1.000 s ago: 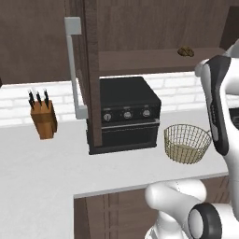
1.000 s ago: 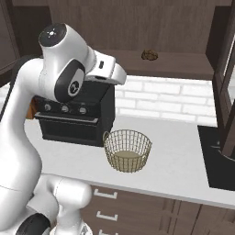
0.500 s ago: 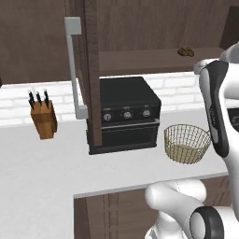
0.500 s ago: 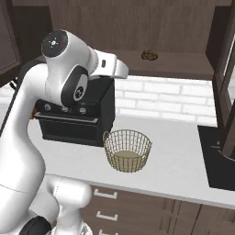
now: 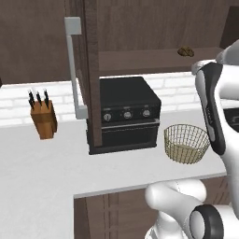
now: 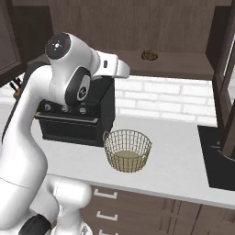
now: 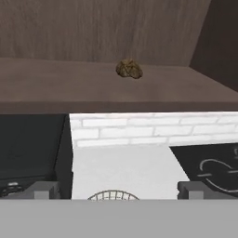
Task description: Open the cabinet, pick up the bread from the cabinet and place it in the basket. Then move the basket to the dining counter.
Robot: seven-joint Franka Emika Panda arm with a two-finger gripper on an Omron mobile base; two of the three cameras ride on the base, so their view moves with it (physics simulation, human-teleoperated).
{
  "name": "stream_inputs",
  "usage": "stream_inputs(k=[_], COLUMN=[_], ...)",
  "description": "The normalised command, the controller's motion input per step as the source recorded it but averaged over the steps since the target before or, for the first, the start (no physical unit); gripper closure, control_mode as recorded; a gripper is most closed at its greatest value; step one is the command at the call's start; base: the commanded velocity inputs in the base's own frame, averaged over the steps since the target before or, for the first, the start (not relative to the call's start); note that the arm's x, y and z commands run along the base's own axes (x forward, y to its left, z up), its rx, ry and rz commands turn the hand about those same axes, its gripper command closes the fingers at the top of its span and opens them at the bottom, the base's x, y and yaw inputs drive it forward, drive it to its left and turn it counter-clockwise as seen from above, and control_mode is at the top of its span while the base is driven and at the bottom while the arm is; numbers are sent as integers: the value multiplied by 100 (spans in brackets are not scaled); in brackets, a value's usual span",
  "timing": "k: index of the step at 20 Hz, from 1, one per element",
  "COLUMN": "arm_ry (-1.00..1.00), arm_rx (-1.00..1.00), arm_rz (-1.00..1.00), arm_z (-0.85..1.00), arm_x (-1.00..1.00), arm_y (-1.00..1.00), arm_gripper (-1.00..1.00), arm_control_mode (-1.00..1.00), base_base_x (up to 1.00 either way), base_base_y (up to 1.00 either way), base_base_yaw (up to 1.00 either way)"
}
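1. The cabinet (image 5: 91, 70) stands open: its left door is swung out edge-on over the worktop (image 5: 42, 163), with the grey bar handle (image 5: 72, 65) facing the camera, so the shelf inside is free to reach.
2. The bread (image 7: 129, 69) lies alone on the brown shelf, at about 12 o'clock in the hand view, near the back wall; the camera on the hand looks straight at it, which suggests the arm is lining up for the pick.
3. The gripper (image 7: 118, 189) is wide open and holds nothing; its two finger tips (image 7: 46, 189) stand far apart at 6 o'clock of the hand view, well apart from the bread.
4. The basket (image 6: 127, 150) sits on the white worktop just beside the black countertop oven (image 5: 123, 114), roughly below the shelf, so the drop from shelf to basket is probably short. It looks empty.
5. The knife block (image 5: 43, 119) stays at 9 o'clock of the left base view, out of the arm's way.
6. Count: one bread, one basket, one oven with three knobs (image 5: 127, 114), one knife block with three dark handles.
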Motion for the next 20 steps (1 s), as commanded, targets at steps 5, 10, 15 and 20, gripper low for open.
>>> stream_inputs(k=[5,10,15,20], arm_ry=[0,2,3,0], arm_rx=[13,5,0,0], arm_rz=[0,-1,-1,-5], arm_z=[0,0,0,0], arm_x=[55,53,47,38], arm_y=[-6,-26,-28,-37], arm_gripper=[-100,-100,-100,-100], arm_control_mode=[-100,-100,-100,-100], base_base_x=[0,0,0,0], base_base_y=[0,0,0,0], base_base_yaw=[0,0,0,0])
